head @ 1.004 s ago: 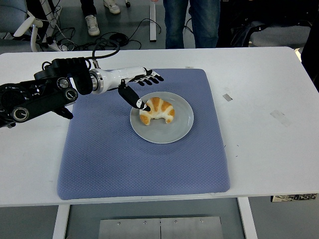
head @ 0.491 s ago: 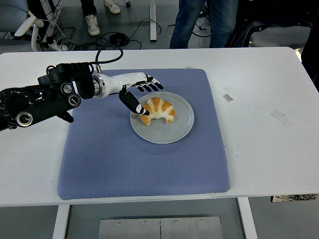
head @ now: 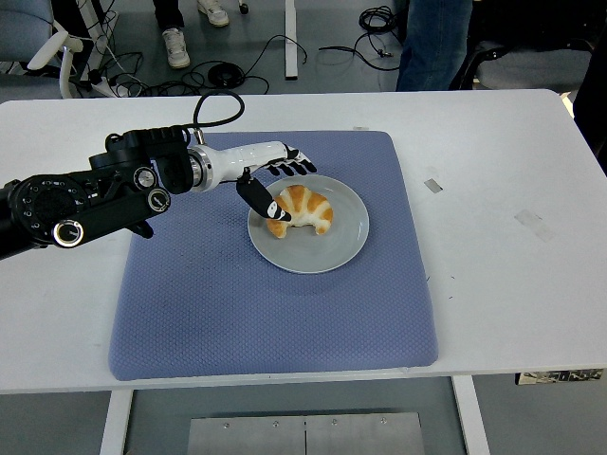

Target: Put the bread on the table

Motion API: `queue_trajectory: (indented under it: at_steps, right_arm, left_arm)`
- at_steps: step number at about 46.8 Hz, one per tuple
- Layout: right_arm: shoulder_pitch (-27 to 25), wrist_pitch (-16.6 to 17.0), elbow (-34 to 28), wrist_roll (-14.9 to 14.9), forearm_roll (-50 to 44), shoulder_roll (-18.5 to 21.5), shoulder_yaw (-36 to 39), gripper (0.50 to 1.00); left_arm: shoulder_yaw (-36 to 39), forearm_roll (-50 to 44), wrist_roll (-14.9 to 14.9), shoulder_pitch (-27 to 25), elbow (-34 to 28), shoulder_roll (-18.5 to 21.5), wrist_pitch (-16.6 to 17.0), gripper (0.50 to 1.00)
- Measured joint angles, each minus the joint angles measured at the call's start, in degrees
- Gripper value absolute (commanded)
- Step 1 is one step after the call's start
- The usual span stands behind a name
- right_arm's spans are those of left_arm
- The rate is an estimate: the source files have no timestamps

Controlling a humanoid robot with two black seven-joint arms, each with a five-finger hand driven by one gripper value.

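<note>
A golden croissant [head: 302,209] lies on a grey round plate [head: 332,246] in the middle of a blue mat [head: 237,303]. My left hand [head: 278,182] reaches in from the left and hovers at the plate's upper-left rim. Its fingers [head: 296,168] are spread over the back of the croissant, and the thumb [head: 258,199] points down at the croissant's left end. The hand is open and holds nothing. The right arm does not show.
The white table [head: 512,171] surrounds the mat, with bare surface to the right and a few tape marks [head: 432,185] on it. A person's legs [head: 432,43] stand beyond the far edge, among cables and chairs on the floor.
My left arm has slid to the right and slightly down, bringing the hand closer over the croissant's left end. The person behind the table has walked to the right.
</note>
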Motion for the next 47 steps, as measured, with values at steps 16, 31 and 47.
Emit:
queue_trajectory:
  at_steps: [16,31,47]
  right_arm:
    - [0.0,-0.01,0.0,0.0,0.0,0.0,0.01,1.0]
    - [0.0,-0.01,0.0,0.0,0.0,0.0,0.0,1.0]
    - [0.0,0.0,0.0,0.0,0.0,0.0,0.0,1.0]
  left_arm:
    - [2.73,2.1,-0.03,0.3,0.46,-1.23,3.72,0.849]
    - [2.84,2.18,-0.08,0.3,0.49,-1.53,3.94,0.796]
    - [3.58,4.99,-0.08,0.24,0.49,-1.67,4.42,0.789]
